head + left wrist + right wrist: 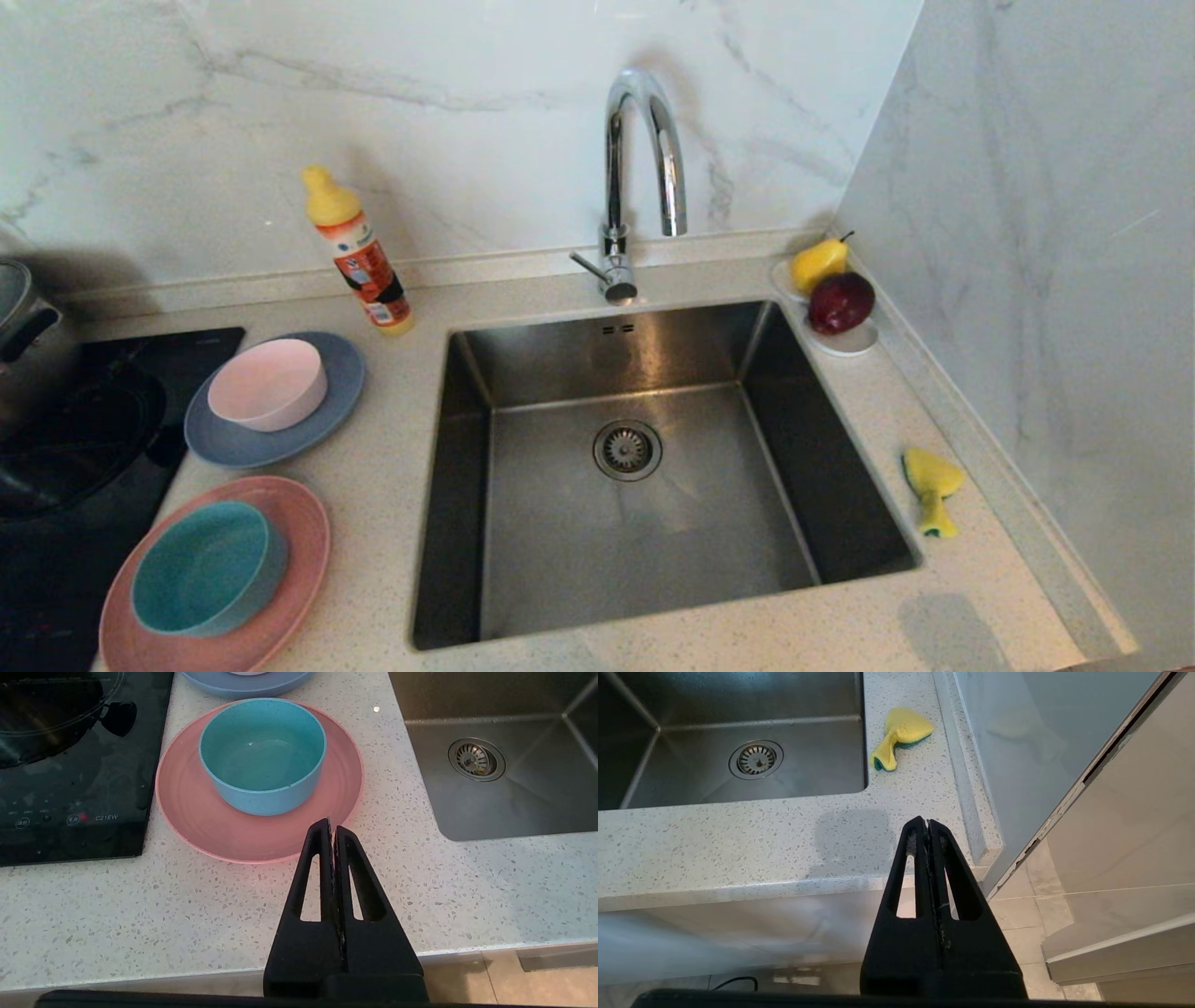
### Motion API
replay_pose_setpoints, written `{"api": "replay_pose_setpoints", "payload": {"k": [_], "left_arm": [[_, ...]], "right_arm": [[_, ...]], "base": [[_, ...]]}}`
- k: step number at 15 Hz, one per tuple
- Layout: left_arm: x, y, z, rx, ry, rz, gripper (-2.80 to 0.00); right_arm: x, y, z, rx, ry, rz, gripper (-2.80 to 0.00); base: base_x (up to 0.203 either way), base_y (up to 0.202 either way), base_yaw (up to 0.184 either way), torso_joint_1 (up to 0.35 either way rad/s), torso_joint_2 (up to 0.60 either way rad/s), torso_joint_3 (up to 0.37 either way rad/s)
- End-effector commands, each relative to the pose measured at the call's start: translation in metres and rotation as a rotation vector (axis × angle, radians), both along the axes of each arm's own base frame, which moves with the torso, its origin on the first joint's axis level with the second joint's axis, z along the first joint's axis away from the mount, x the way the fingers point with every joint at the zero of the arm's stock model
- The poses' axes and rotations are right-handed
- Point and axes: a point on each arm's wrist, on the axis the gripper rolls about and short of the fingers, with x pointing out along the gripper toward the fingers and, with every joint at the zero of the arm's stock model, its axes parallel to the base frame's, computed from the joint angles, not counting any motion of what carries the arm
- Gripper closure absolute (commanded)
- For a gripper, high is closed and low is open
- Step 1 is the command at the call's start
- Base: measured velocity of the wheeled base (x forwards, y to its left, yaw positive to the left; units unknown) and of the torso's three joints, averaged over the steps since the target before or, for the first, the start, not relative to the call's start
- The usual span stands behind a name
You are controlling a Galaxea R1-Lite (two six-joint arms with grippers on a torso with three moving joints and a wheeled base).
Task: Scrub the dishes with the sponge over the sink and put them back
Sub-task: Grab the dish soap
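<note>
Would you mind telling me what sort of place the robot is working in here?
Most likely a home kitchen: a stainless-steel sink with a curved chrome tap is set into a speckled countertop, a black cooktop lies to its left, and marble-look walls stand behind.

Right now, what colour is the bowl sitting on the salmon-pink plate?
Teal bowl; clearest in the left wrist view.

- Sink [653,523] set in the tabletop [392,523], tap [635,187] behind it.
- Left of it: two plates, one behind the other [271,439] [289,560], a bowl on each [268,383] [207,567].
- Sponge [931,490] right of the sink.
</note>
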Motion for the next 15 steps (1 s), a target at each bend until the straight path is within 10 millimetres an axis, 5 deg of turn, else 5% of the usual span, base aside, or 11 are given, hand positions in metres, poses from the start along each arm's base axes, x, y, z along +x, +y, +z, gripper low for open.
{"api": "replay_pose_setpoints", "payload": {"k": [1, 15], "left_arm": [[0.0000, 0.0000, -0.0002, 0.001, 0.002, 0.000, 0.00], [0.0000, 0.0000, -0.0001, 0.007, 0.001, 0.002, 0.00]], "right_arm": [[0.0001, 0.0000, 0.0001, 0.000, 0.000, 0.000, 0.00], [0.0000, 0.0000, 0.0001, -0.003, -0.001, 0.002, 0.00]], "base": [[0.000, 0.000, 0.000, 0.000, 0.00, 0.000], [0.000, 0.000, 0.000, 0.000, 0.00, 0.000]]}}
